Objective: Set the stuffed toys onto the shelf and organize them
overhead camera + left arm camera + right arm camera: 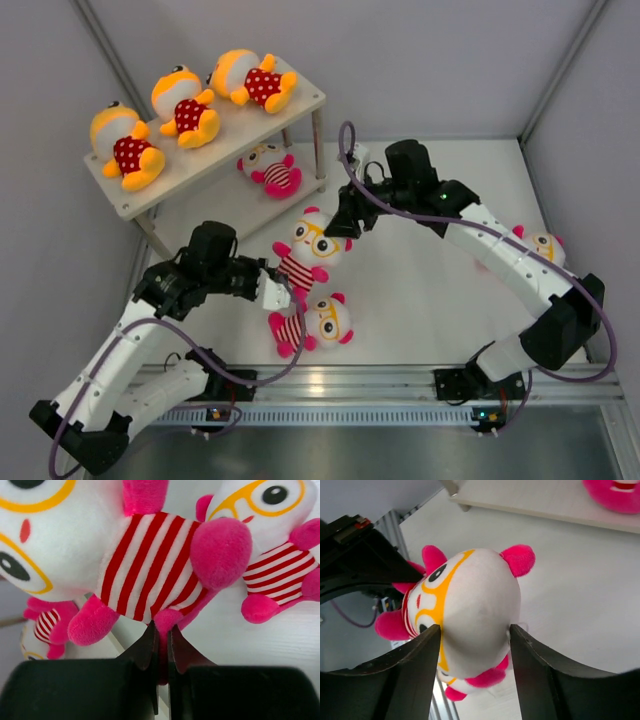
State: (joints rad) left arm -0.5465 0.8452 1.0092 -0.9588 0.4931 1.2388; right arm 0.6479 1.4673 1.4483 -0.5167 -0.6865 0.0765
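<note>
Three orange toys [185, 105] top the shelf [300, 100] at ten o'clock, one glasses toy [270, 170] beneath. The left fingers [145, 650] clamp the centre toy [305, 250] by a leg; the right fingers [415, 665] stand apart around its head. Two loose toys [315, 325] remain.

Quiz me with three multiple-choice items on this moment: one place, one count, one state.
1. Where on the shelf does the striped-shirt toy lie?
A) top board
B) hanging off a leg
C) lower board

2. How many orange-yellow toys are on the top board?
A) three
B) two
C) five

3. The left hand is:
A) wide open
B) shut on a leg of the toy between the arms
C) holding an orange toy

Key:
1 C, it lies beneath the top board.
2 A, three lie in a row there.
3 B, the left wrist view shows the fingers pinched on the pink leg.
</note>
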